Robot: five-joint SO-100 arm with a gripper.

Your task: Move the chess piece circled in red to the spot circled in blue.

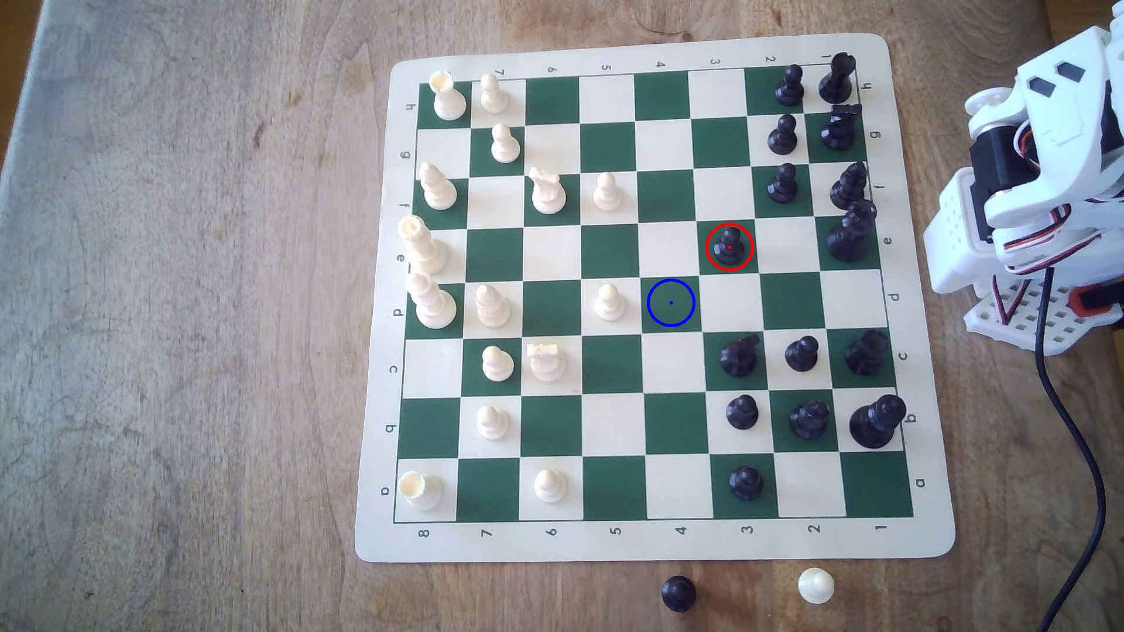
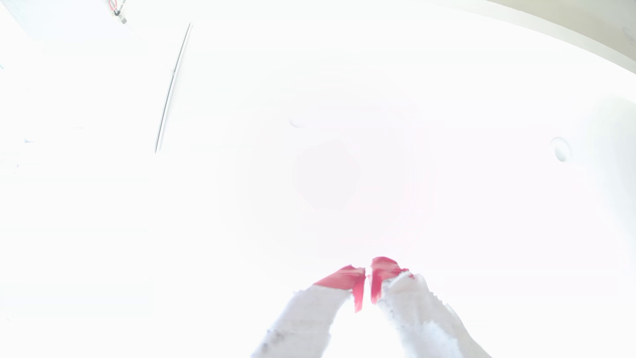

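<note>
The black pawn (image 1: 729, 248) marked by the red ring stands upright on a dark green square, in the row lettered e and the column numbered 3 of the chess board (image 1: 654, 544). The blue-ringed square (image 1: 671, 302) is also dark green, holds no piece, and lies diagonally next to the pawn's square, 1 row nearer the camera and 1 column toward the exterior view's left. A white pawn (image 1: 609, 302) occupies the square just beside the blue ring on the exterior view's left. White pieces fill the board's side at the exterior view's left, black pieces the side at its right. 2 pawns stand off the board on the wooden table (image 1: 182, 364), near the board's front edge: 1 black (image 1: 678, 593) and 1 white (image 1: 815, 585). The white arm (image 1: 1034, 182) sits folded at the exterior view's right edge, well apart from the ringed pawn, with a black cable (image 1: 1076, 437) trailing across the table. In the overexposed wrist view, the end effector (image 2: 367, 272) has its red-tipped fingers (image 2: 344, 277) nearly touching, with only a thin slit between them and nothing held.
</note>
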